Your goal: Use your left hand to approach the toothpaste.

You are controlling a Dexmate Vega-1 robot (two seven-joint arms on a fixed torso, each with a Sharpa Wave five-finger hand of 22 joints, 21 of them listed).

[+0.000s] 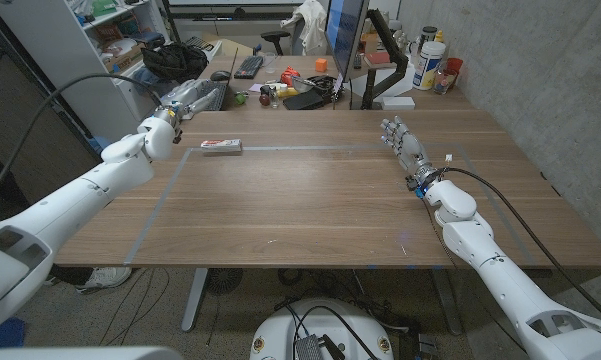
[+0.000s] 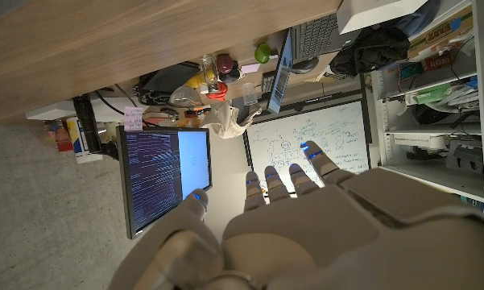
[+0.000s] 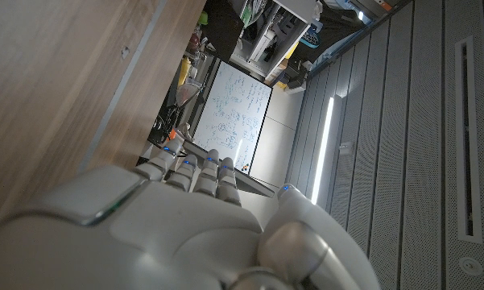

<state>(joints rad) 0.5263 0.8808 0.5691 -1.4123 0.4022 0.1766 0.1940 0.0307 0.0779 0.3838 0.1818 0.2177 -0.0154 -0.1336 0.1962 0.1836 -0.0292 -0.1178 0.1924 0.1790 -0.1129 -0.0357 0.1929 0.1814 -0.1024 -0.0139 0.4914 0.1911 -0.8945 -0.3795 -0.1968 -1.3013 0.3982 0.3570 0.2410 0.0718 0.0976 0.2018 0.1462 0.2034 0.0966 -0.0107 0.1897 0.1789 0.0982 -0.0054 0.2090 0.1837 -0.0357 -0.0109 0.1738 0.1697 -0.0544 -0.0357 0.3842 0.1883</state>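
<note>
The toothpaste is a small flat white-and-red box lying on the wooden table near its far left corner. My left hand hovers over that far left corner, beyond the toothpaste and a little to its left. It holds nothing and its fingers are stretched out and apart, as the left wrist view also shows of the left hand. My right hand stands at the table's right side, fingers straight and pointing away, holding nothing. In the right wrist view the right hand is close beside the tabletop.
A taped rectangle marks the tabletop. Behind the table stands a cluttered desk with a monitor, a keyboard, a black bag and bottles. A shelf stands at the far left and a grey wall runs along the right.
</note>
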